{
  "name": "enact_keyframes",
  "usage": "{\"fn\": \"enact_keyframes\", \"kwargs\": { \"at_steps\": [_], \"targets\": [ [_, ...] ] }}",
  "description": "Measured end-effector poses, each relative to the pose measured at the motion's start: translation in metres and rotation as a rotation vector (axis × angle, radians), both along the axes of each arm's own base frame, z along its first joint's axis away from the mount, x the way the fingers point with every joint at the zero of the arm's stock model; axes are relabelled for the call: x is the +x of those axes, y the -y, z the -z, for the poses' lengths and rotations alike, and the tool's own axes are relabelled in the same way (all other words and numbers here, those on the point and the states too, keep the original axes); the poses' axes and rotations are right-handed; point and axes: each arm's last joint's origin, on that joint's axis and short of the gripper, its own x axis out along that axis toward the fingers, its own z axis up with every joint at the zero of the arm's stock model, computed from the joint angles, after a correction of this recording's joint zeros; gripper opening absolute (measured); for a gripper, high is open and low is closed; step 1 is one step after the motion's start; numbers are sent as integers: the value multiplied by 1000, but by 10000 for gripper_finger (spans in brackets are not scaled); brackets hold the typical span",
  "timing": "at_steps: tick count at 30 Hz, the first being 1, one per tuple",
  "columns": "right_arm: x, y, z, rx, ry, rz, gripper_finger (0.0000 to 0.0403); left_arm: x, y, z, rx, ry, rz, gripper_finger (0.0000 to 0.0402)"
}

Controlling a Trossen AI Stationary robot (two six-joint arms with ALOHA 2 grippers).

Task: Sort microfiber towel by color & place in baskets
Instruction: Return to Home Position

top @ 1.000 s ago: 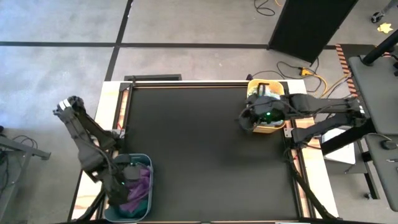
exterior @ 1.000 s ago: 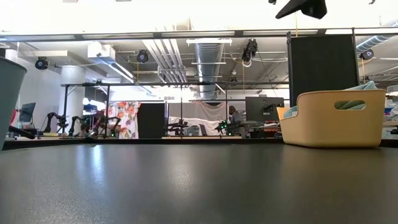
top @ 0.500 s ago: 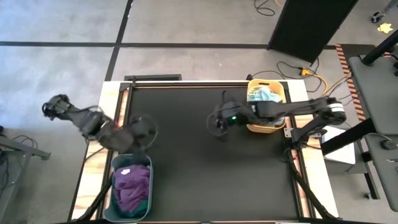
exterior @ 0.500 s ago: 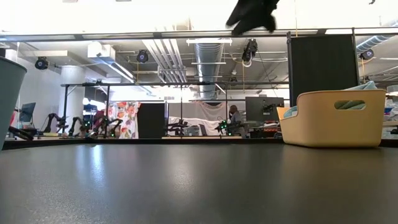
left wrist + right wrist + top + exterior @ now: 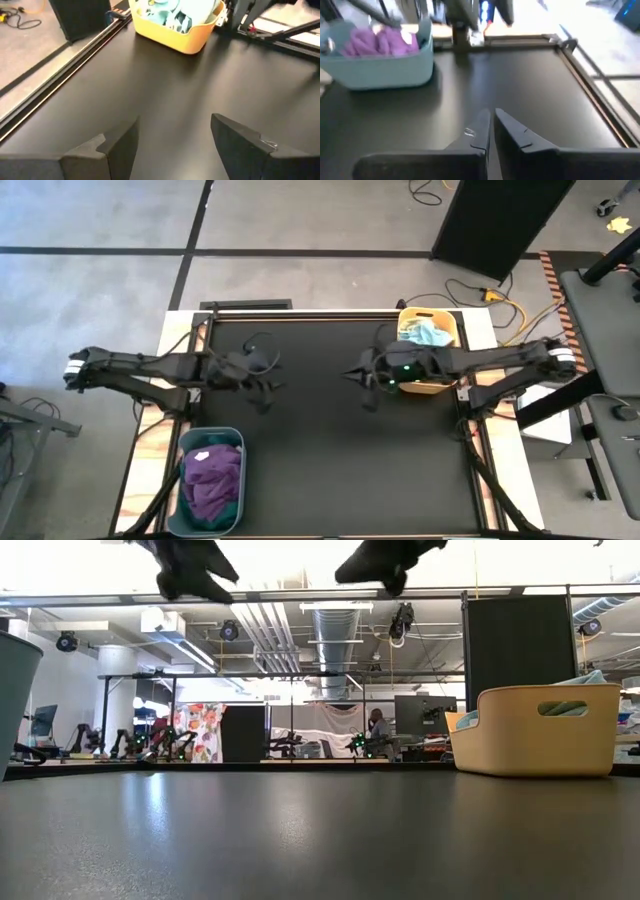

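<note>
Two tubs hold the cloths. Nearest, at the black bench's (image 5: pixel 320 460) left corner, the translucent grey-blue plastic basket (image 5: pixel 214 432) is filled with purple microfiber towels (image 5: pixel 212 480). Mid-bench, both arms hang above the surface. The left tool (image 5: pixel 175 120) gapes wide and empty, and the right tool (image 5: pixel 491 114) has its fingers almost together, gripping nothing. Farther right, the yellow-orange plastic basket (image 5: pixel 428 311) carries light blue microfiber towels (image 5: pixel 428 333).

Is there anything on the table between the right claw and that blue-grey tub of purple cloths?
Nothing visible does. Only bare black table lies between the right gripper and the grey-blue basket holding the purple towels. The left gripper hangs off to one side.
</note>
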Motion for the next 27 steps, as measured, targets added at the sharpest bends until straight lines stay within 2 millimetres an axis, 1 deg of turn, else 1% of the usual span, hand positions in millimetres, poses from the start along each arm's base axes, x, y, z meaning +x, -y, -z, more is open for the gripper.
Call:
{"fn": "enact_keyframes", "kwargs": {
  "at_steps": [2,4,8,10,12,14,17,19,22,25,27],
  "targets": [
    [-14,0,0,10,62,11,14,3,-2,11,26,-3,10,230],
    [-28,2,0,32,70,42,13,5,-3,22,68,-30,16,230],
    [-56,3,8,50,-46,62,13,6,-6,42,218,-144,18,230],
    [-67,3,13,45,-124,61,13,10,-6,49,207,-147,4,230],
    [-71,2,18,67,-168,73,13,16,-5,52,180,-120,-4,230],
    [-72,3,22,59,-167,71,13,22,-5,54,242,-109,53,230],
    [-69,3,31,-26,-103,19,13,24,-5,55,299,-94,93,230],
    [-70,2,39,-70,-42,-24,13,19,-6,55,302,-93,90,230],
    [-76,0,51,-97,59,-104,13,5,-7,58,321,-93,101,230],
    [-86,-3,62,-112,147,-190,13,-16,-7,58,391,-75,137,230],
    [-94,-3,64,-102,193,-198,13,-31,-8,57,414,-37,140,230]
  ]
}}
